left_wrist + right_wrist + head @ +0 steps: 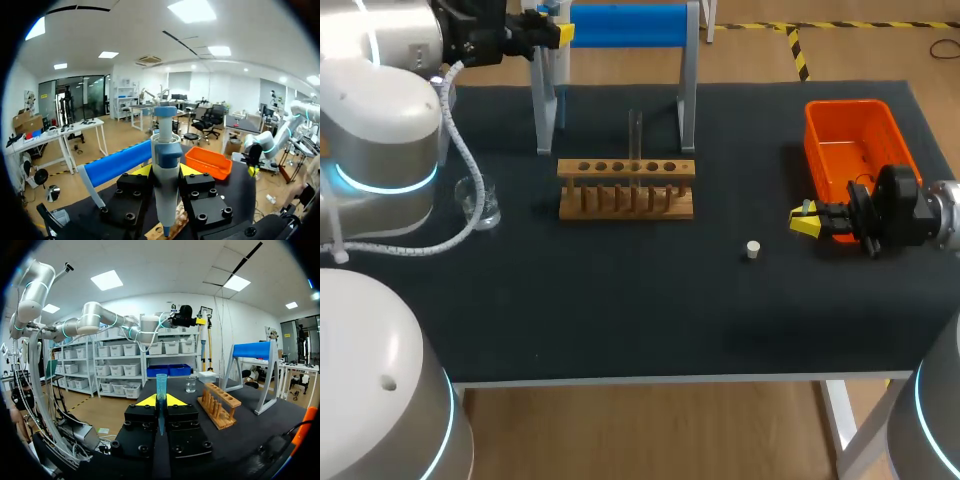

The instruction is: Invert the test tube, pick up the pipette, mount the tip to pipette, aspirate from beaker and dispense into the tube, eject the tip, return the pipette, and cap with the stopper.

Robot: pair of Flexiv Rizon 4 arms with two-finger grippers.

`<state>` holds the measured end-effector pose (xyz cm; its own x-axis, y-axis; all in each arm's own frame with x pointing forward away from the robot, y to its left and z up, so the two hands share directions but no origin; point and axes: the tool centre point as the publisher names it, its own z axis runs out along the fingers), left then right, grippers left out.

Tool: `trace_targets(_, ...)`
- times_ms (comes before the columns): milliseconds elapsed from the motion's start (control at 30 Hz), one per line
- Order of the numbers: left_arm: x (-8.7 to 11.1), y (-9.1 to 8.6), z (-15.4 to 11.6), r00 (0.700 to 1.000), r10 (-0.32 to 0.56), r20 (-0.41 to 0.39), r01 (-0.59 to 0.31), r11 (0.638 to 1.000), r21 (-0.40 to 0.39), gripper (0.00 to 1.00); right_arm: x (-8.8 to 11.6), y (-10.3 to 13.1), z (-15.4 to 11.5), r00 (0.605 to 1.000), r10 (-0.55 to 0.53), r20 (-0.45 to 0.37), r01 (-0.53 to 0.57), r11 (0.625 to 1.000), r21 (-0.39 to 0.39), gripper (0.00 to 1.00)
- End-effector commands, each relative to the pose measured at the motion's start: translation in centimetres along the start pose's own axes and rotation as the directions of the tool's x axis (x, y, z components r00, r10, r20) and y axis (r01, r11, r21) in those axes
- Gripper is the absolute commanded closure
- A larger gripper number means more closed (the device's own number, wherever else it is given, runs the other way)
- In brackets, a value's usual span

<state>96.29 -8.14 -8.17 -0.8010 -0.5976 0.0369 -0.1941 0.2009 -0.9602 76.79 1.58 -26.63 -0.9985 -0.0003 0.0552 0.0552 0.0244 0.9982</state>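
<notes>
A: Where's the pipette (165, 190)?

B: In the left gripper (165, 170). It stands upright with a yellow-tipped finger pressed against each side, so the gripper is clamped on it. In the head view that gripper (560, 33) is at the far left end of the blue stand (625, 25), at the back of the tabletop (620, 300).

A: And the right gripper (805, 220)?

B: It sits low over the right side of the tabletop, just in front of the orange bin (850, 150). Its own camera shows it closed on a thin blue tip (161, 390), which points down from between the fingers.

A: Is the tip on the pipette?

B: No. The two grippers are well apart, each holding its own piece.

A: The test tube (636, 135)?

B: It stands in one of the middle holes of the wooden rack (626, 187), in front of the blue stand.

A: What's under the pipette's lower end?

B: A bit of something wooden shows there in the left wrist view. It may be the rack, but too little is visible to be sure.

A: The beaker (478, 200)?

B: On the tabletop left of the rack, close to the left arm's cable. I can't make out its contents.

A: The stopper (753, 250)?

B: It lies loose on the tabletop between the rack and the right gripper, nearer the gripper and touching neither.
</notes>
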Motion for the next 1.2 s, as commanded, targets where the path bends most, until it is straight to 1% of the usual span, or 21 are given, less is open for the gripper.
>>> trace_targets(33,1.6,-0.3,-1.9,0.997,0.023,-0.079,-0.022,1.000,0.016,1.00,0.0,0.0,0.0,1.000,-0.001,0.002,0.001,1.000,0.001,1.00)
trace_targets(200,4.4,-1.2,-2.3,0.986,0.065,-0.156,-0.062,0.998,0.024,1.00,0.0,0.0,0.0,1.000,-0.001,0.002,0.001,1.000,0.001,1.00)
trace_targets(300,6.1,-1.8,-2.5,0.974,0.080,-0.212,-0.075,0.997,0.035,1.00,0.0,0.0,0.0,1.000,-0.001,0.002,0.001,1.000,0.001,1.00)
trace_targets(400,7.7,-2.4,-2.5,0.958,0.094,-0.271,-0.090,0.996,0.025,1.00,0.0,0.0,0.0,1.000,-0.001,0.002,0.001,1.000,0.001,1.00)
trace_targets(1200,7.7,-2.4,-2.5,0.958,0.094,-0.271,-0.090,0.996,0.025,1.00,0.0,0.0,0.0,1.000,-0.001,0.002,0.001,1.000,0.001,1.00)
